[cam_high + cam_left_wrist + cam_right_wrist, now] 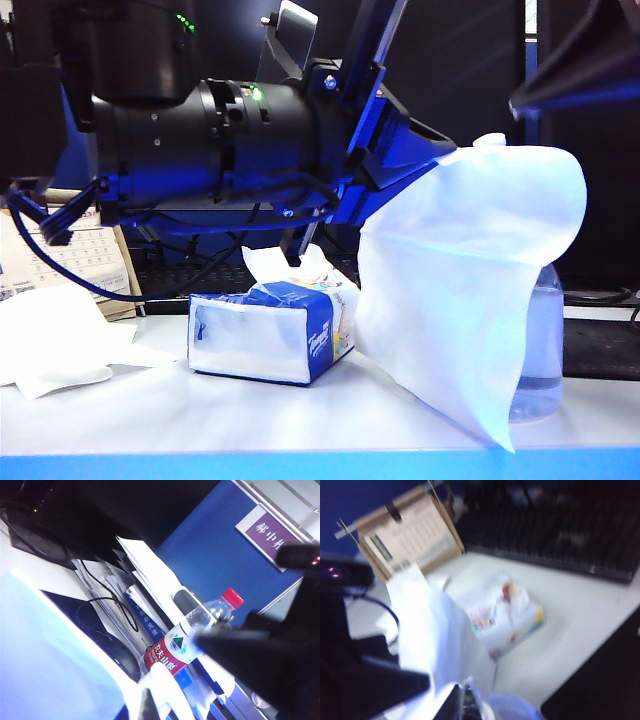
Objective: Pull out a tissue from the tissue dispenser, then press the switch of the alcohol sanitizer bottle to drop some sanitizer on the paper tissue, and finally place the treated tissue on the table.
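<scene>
Your left gripper is clamped on the tissue, which hangs below it; right gripper, closed, blurred.

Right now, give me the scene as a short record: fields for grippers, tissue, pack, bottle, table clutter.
left gripper: shut on the tissue, raised above the table, right of the pack
right gripper: shut, close over the bottle; a grip on anything cannot be told
tissue: hanging open in the air, in front of the alcohol sanitizer bottle
tissue dispenser: lying on the table, next sheet sticking up
alcohol sanitizer bottle: upright, far right, mostly hidden; pump not visible
other: desk calendar and loose white tissues at left
</scene>
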`<state>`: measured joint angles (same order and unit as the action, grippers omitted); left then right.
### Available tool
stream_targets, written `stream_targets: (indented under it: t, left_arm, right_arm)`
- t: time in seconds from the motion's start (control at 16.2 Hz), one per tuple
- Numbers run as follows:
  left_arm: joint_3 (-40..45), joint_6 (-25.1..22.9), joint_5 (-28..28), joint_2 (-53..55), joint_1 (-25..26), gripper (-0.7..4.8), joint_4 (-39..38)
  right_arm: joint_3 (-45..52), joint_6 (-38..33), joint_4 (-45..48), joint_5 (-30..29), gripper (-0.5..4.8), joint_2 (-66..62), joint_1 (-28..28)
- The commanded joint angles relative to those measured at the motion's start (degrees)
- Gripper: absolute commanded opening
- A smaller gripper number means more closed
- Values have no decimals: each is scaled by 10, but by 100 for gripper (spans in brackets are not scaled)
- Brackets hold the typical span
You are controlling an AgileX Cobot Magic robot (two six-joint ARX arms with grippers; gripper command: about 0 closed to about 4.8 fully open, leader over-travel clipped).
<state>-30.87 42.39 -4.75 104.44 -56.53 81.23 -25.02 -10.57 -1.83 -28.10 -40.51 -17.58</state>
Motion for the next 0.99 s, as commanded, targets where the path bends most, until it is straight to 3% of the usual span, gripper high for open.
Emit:
stream_targets:
  t: [0.06,0.62,0.99]
  left_arm:
    - [-2,-4,0,-1,1,-6,11]
    - [-2,-2,10,-1,1,-6,11]
    - [-2,1,10,-1,1,-6,11]
  right_arm:
    - [-2,2,3,-3,-4,-3,-1]
    - [-2,-26,49,-65,-4,-56,-5]
    - [-2,-30,45,-68,-4,-59,-5]
